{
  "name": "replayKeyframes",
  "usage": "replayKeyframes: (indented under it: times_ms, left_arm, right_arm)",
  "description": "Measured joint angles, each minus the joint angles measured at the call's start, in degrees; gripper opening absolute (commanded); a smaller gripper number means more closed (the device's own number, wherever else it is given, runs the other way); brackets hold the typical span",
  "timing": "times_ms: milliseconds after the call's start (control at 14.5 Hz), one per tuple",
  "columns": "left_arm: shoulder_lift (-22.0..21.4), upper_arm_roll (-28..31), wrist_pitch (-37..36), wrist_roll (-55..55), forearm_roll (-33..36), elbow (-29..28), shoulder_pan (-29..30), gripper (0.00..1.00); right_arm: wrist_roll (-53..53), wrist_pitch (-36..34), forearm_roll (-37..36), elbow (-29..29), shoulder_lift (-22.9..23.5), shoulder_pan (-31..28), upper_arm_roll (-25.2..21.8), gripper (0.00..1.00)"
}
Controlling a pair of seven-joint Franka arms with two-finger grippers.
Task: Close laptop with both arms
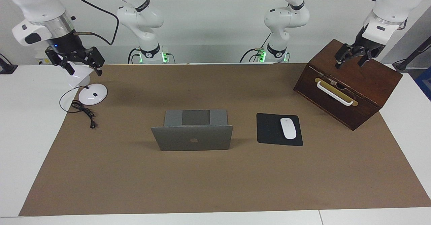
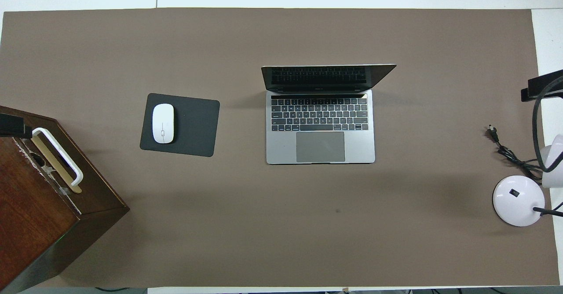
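The laptop (image 2: 320,126) stands open, keyboard facing the robots, long axis across the table; both grippers released, left (image 1: 353,57), right (image 1: 78,60)

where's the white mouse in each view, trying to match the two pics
Facing view: the mouse lies on the black mouse pad, right of centre, between the open laptop and the wooden box.
Overhead view: the mouse is left of centre, on the pad's end toward the box.
Shared landmark: the laptop at the middle of the table in both.
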Motion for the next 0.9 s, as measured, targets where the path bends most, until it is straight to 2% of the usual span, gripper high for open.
replayKeyframes:
  times_ms: [898]
  left_arm:
    - [0.0,0.0,0.0,0.0,0.0,0.0,0.0,1.00]
  right_arm:
    - [0.0,2.0,-0.9,0.0,0.2,-0.5,0.0,1.00]
